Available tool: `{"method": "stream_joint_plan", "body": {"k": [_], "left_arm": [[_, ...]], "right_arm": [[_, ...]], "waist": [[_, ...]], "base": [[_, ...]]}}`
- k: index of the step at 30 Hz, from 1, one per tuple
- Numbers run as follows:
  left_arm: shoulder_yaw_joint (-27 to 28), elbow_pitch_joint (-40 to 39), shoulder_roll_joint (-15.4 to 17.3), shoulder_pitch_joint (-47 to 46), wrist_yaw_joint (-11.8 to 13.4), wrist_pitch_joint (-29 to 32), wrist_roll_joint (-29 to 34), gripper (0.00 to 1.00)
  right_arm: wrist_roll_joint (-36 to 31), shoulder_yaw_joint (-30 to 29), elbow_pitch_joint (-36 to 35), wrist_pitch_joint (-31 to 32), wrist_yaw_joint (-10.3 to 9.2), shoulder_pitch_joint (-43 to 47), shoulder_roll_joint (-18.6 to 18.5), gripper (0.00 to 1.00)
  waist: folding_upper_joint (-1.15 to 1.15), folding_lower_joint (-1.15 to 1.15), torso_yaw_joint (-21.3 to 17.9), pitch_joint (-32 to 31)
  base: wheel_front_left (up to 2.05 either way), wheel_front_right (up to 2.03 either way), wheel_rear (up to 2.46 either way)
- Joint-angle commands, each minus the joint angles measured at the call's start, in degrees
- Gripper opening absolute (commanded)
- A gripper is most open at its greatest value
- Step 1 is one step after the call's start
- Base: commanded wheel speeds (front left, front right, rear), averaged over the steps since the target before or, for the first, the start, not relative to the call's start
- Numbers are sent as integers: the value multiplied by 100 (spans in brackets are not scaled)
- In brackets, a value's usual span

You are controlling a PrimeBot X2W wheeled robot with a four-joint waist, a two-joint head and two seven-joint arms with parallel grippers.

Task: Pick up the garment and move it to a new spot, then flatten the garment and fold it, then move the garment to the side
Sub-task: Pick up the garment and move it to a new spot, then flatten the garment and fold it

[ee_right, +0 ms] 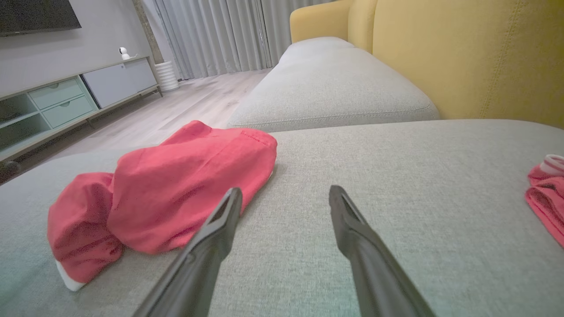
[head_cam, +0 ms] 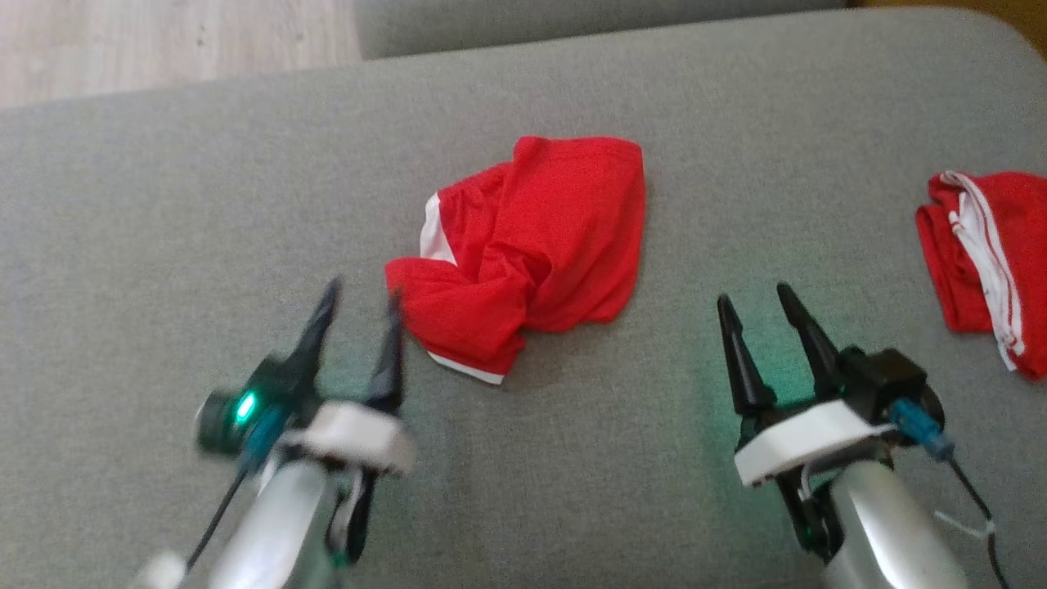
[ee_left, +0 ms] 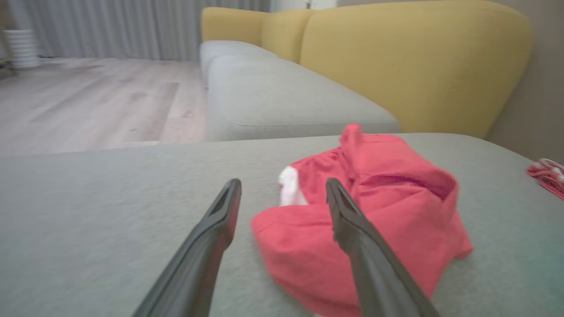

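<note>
A crumpled red garment (head_cam: 532,245) with white trim lies in a heap in the middle of the grey cushion (head_cam: 164,204). My left gripper (head_cam: 362,298) is open just left of the heap's near corner, holding nothing. In the left wrist view the garment (ee_left: 383,229) sits partly behind my right-hand finger (ee_left: 352,229), and the left gripper (ee_left: 282,193) gapes wide. My right gripper (head_cam: 757,298) is open over bare cushion to the right of the heap. The right wrist view shows the garment (ee_right: 176,193) at the left, beside the right gripper (ee_right: 285,196).
A second red garment (head_cam: 990,254) with white stripes lies at the cushion's right edge. Another grey seat (ee_right: 330,83) and yellow sofa backs (ee_right: 467,57) lie beyond. Wooden floor (head_cam: 164,41) runs past the cushion's far left edge, with a TV cabinet (ee_right: 66,101).
</note>
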Motion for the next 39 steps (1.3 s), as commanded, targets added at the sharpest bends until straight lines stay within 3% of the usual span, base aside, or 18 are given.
{"method": "stream_joint_plan", "body": {"k": [1, 4, 9, 17, 21, 26, 32, 39], "left_arm": [[313, -252, 113, 50, 50, -61, 61, 100], [844, -679, 91, 810, 116, -61, 288, 100], [1428, -1104, -67, 1795, -9, -61, 643, 100], [1838, -1247, -278, 2234, -296, -62, 1019, 100], [1788, -1211, -326, 2141, -396, -62, 1112, 100], [1495, -1157, -342, 1963, -425, -62, 954, 100], [992, -1130, -344, 1732, -351, -62, 735, 100], [507, -1122, -345, 1608, -186, -62, 384, 100]], "right_arm": [[62, 103, -129, -32, -4, 24, 61, 100], [125, 83, -84, -32, -4, 198, 62, 100], [149, 12, -9, -32, -4, 473, 63, 100], [53, 34, 50, -32, -4, 550, 64, 100], [90, 306, 67, -32, -4, 264, 64, 100], [93, 917, 367, 54, -4, -747, 55, 100], [158, 1458, 843, 516, -4, -2042, -125, 100], [216, 1904, 2025, 1426, -4, -3273, -460, 100]], "waist": [[0, 1, 50, -144], [0, 1, 99, -365], [0, 1, 176, -610], [0, 1, 322, -649], [0, 1, 500, -527], [0, 1, 895, -313], [0, 1, 1521, -28], [0, 1, 2370, 326]], "base": [[0, 0, 0], [0, 0, 0], [0, 0, 0], [0, 0, 0], [0, 0, 0], [0, 0, 0], [0, 0, 0], [0, 0, 0]]}}
